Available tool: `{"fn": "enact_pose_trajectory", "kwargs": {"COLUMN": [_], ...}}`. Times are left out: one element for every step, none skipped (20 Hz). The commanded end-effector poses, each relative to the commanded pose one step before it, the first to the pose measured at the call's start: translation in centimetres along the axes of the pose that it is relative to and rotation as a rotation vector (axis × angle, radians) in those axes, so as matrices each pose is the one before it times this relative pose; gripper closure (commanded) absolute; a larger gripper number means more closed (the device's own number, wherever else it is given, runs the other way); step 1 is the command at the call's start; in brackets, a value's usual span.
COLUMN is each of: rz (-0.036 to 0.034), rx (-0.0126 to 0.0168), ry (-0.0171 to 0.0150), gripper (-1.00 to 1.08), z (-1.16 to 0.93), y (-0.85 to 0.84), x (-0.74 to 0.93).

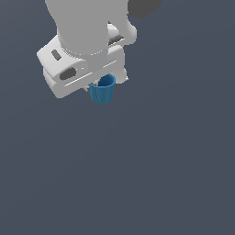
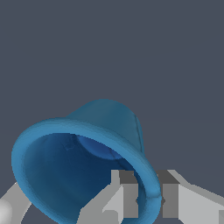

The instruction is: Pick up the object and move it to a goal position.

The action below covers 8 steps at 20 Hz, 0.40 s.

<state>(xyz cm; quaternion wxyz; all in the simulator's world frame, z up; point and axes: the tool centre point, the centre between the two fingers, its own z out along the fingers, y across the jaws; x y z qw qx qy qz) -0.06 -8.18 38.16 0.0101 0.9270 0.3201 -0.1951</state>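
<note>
blue cup is sitting right under the white gripper in the exterior view, near the top and a bit toward the exterior view's left; its open top is poking up beside the gripper's body and its lower part is hanging out below; nothing else is showing around it but plain dark grey, so i cannot tell if it is resting on anything or already lifted.

cup is looking small and thin-walled, so it is probably light; it looks stiff, like hard plastic (only a guess from its smooth even shape); the sides are sloping a little and looking smooth, so it could slip out if the squeeze is weak; the rim is the good place to hold, one finger inside and one finger outside.

that is just what seems to be happening; in the wrist view the cup's wall is sitting between the two grey fingers, with one finger on the hollow side and one on the outer side; so the gripper is looking clenched on the rim of the cup.

arm is reaching down from above, with the hand pointing down over the cup; in the wrist view the cup is looking tipped, its open mouth facing the camera.
</note>
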Motion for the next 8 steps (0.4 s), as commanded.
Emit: {"fn": "enact_pose_trajectory", "kwargs": {"rz": [-0.00006,0.0,0.0,0.0,0.0,0.0,0.0,0.0], "rx": [-0.00122,0.0,0.0,0.0,0.0,0.0,0.0,0.0], "ry": [0.00109,0.0,0.0,0.0,0.0,0.0,0.0,0.0], "gripper": [1.08,1.08,1.08,1.08,1.08,1.08,1.08,1.08], "z": [-0.591,-0.11,-0.08,-0.05,-0.021,0.008,0.035,0.019], "y": [0.117,0.038,0.031,0.023,0.017,0.01,0.003,-0.001], "x": [-0.251,-0.048,-0.033,-0.017,-0.002,0.013,0.026,0.012]}}
